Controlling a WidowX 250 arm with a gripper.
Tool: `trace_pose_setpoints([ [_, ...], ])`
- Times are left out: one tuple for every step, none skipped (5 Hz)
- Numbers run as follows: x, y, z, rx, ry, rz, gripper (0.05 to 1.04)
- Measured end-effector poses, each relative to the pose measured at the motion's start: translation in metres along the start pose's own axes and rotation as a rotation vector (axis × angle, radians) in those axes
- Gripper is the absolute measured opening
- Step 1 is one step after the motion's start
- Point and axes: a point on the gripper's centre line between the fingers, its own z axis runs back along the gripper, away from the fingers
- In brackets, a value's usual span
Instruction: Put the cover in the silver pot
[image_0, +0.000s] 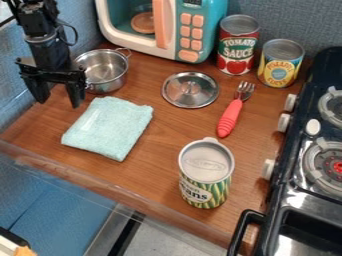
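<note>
My gripper (59, 99) hangs at the upper left, its two fingers spread apart with nothing between them, in front of and to the left of the silver pot. The silver pot (103, 72) stands upright near the toy microwave, uncovered, and the gripper's right side overlaps its left edge in the view. Its round silver cover (190, 89) lies flat on the wooden counter, knob up, to the right of the pot and apart from it.
Around the cover are a folded light-blue cloth (109, 127), a red-handled fork (235, 109), a tomato sauce can (238, 45) and a yellow can (280, 63). A beans can (206, 172) stands in front, a microwave (162, 25) behind, a stove (310, 165) right.
</note>
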Motion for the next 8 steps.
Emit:
trace_pose_setpoints([
  [-0.004, -0.004, -0.012, -0.013, 0.041, -0.004, 0.999],
  [0.011, -0.036, -0.006, -0.008, 0.032, -0.096, 1.0],
  [0.031, -0.083, 0.003, -0.004, 0.046, -0.202, 1.0],
  [0.048, -0.117, 0.013, 0.003, 0.048, -0.261, 0.999],
  [0.062, -0.152, 0.02, -0.028, 0.054, -0.268, 0.999],
  [0.077, -0.173, 0.011, -0.055, 0.068, -0.243, 0.999],
  [0.088, -0.189, -0.01, -0.068, 0.103, -0.234, 0.999],
  [0.1, -0.196, -0.029, -0.066, 0.124, -0.225, 0.999],
])
